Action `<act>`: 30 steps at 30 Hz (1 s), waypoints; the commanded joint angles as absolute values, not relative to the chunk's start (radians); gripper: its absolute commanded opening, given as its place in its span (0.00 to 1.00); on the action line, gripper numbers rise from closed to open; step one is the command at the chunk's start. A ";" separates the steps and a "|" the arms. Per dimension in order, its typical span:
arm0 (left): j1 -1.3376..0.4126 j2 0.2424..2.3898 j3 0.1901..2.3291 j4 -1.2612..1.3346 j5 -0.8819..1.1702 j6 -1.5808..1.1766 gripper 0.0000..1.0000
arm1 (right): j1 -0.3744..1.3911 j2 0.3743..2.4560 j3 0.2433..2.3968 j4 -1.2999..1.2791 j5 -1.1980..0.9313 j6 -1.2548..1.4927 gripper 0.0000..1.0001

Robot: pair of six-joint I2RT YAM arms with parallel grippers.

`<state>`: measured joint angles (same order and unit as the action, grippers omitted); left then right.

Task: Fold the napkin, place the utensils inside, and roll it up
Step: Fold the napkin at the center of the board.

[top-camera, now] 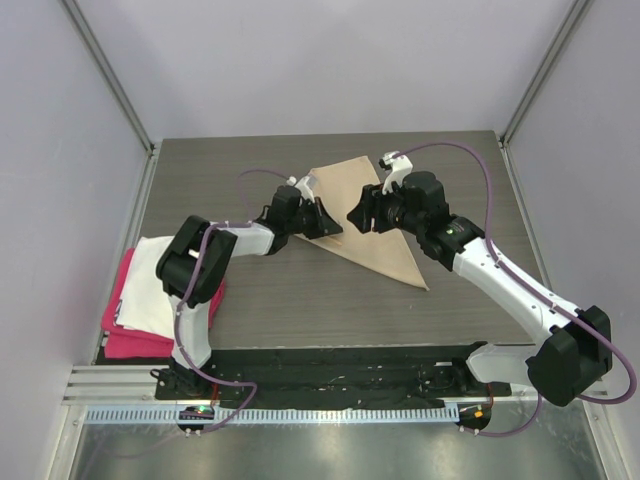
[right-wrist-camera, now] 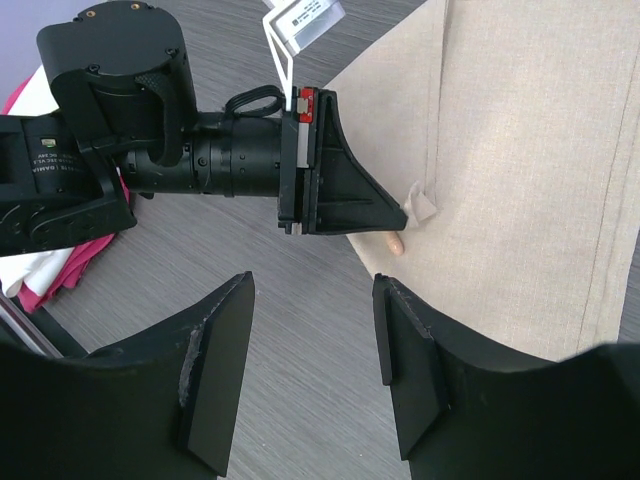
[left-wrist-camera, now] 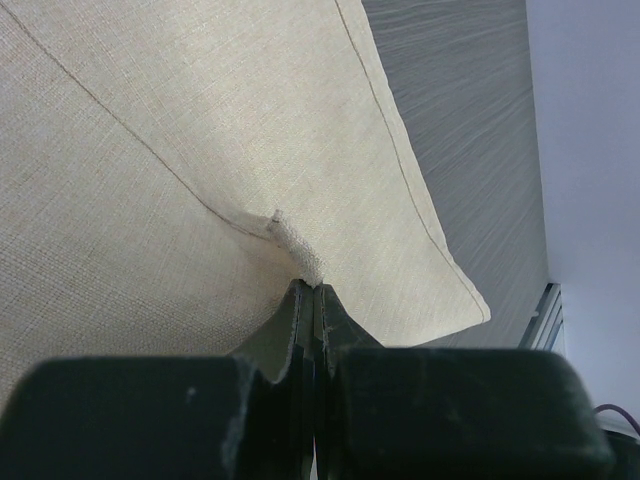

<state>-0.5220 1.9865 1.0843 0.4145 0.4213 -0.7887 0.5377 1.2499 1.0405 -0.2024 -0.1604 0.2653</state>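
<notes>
Beige cloth, the napkin (top-camera: 385, 235), lay on the grey wood-grain table (top-camera: 300, 300), in the middle toward the far side. From above it was a long wedge, broad at the far end and narrowing to a point on the near right. A stitched hem ran along its edges, and in the left wrist view a seam line crossed the weave (left-wrist-camera: 200, 150).

The left gripper (top-camera: 325, 222) reached in from the left and was closed tight on the napkin's left edge. In its own camera its two dark fingers met with no gap (left-wrist-camera: 310, 292), and a small nub of cloth was bunched just beyond the tips. The right wrist camera saw the same pinch from the side (right-wrist-camera: 400, 215), with a little flap of fabric (right-wrist-camera: 520, 150) lifted at the point.

The right gripper (top-camera: 357, 215) faced the left one from the other side, close to it, and hung above the napkin. Its fingers stood roughly half apart (right-wrist-camera: 312, 290) and held nothing. Bare table showed between them, and cloth lay under the right-hand finger.

A pale rounded stub (right-wrist-camera: 395, 243) poked out at the cloth's edge just under the pinch. I could not tell what it was.

At the table's left edge, well apart from the napkin, a white cloth (top-camera: 160, 280) lay on a pink-red cloth (top-camera: 125, 335).
</notes>
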 commanded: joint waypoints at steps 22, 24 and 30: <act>-0.558 1.976 1.020 0.462 0.428 -0.756 0.00 | 0.545 1.229 1.031 -0.166 -0.167 0.279 0.59; -0.561 1.974 1.020 0.460 0.431 -0.756 0.00 | 0.545 1.226 1.029 -0.164 -0.161 0.281 0.58; -0.568 1.962 1.020 0.431 0.428 -0.746 0.00 | 0.545 1.219 1.023 -0.169 -0.153 0.279 0.59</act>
